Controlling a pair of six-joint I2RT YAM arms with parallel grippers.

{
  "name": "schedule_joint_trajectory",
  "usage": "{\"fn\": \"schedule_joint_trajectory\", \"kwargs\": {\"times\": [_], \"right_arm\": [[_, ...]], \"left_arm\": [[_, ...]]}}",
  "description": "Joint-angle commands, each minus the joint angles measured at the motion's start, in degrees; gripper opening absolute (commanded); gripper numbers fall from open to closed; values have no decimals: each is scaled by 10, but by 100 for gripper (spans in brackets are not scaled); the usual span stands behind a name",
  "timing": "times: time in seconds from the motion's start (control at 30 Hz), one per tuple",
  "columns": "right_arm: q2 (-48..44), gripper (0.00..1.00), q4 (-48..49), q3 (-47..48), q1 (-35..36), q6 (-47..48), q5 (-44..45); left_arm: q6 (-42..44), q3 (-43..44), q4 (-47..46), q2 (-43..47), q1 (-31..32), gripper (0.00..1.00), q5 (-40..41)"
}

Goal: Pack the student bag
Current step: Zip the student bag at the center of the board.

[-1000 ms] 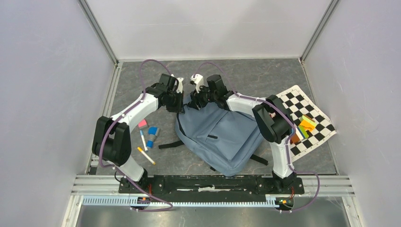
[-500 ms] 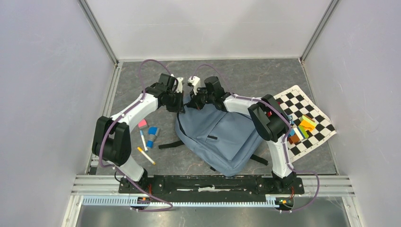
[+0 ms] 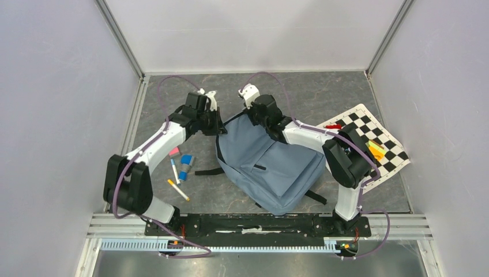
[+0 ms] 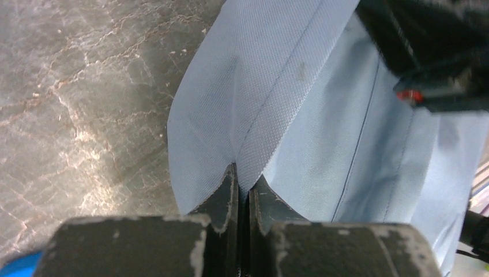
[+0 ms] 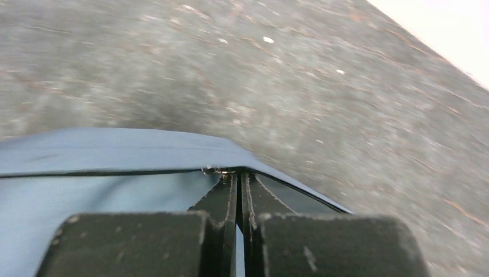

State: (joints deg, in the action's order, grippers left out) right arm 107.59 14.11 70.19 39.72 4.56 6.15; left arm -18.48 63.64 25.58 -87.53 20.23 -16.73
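The student bag [image 3: 271, 167], grey-blue with black straps, lies in the middle of the table with its top end raised toward the back. My left gripper [image 3: 219, 126] is at the bag's top left corner. In the left wrist view it [image 4: 244, 182] is shut on a fold of the bag's fabric [image 4: 271, 98]. My right gripper [image 3: 252, 117] is at the bag's top edge. In the right wrist view it [image 5: 239, 175] is shut right at the black zipper line [image 5: 115, 172], with a small metal zipper pull [image 5: 222, 171] at its tips.
Left of the bag lie a pink eraser [image 3: 173, 151], a blue object [image 3: 185, 164], a pen [image 3: 175, 171] and a yellow marker [image 3: 178, 190]. A checkered mat [image 3: 369, 130] with coloured blocks [image 3: 376, 151] sits at the right. Walls enclose the table on three sides.
My right gripper has shut at the zipper and drawn back and to the right. The bag's top edge has risen and stretched between both grippers. The left arm has risen slightly.
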Motion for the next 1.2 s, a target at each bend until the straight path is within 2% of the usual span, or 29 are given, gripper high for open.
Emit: {"fn": "schedule_joint_trajectory", "kwargs": {"times": [0.0,0.1,0.23,0.4,0.47,0.6,0.67,0.73,0.9,1.03,1.17], "right_arm": [[2,0,-48,36,-21,41,198],[6,0,-75,40,-24,49,239],[-12,0,-104,33,-34,47,251],[-33,0,-197,46,-56,31,200],[-38,0,-241,61,-62,39,142],[-64,0,-310,83,-62,67,-19],[-77,0,-333,90,-62,78,-116],[-90,0,-342,92,-63,74,-178],[-109,0,-349,85,-62,59,-226],[-118,0,-349,78,-62,55,-235],[-120,0,-352,74,-62,49,-243]], "left_arm": [[-97,-64,-48,89,-18,2,-3],[-120,-102,-61,134,-31,2,21],[-125,-140,-49,182,-47,2,52],[-107,-160,0,246,-50,3,140],[-98,-156,16,270,-50,12,163],[-65,-126,6,287,-47,56,122],[-48,-109,-19,282,-43,71,95],[-27,-99,-59,267,-37,81,70],[36,-56,-126,186,-15,89,13],[196,-30,-148,124,43,97,62],[222,-38,-215,90,61,100,46]]}}
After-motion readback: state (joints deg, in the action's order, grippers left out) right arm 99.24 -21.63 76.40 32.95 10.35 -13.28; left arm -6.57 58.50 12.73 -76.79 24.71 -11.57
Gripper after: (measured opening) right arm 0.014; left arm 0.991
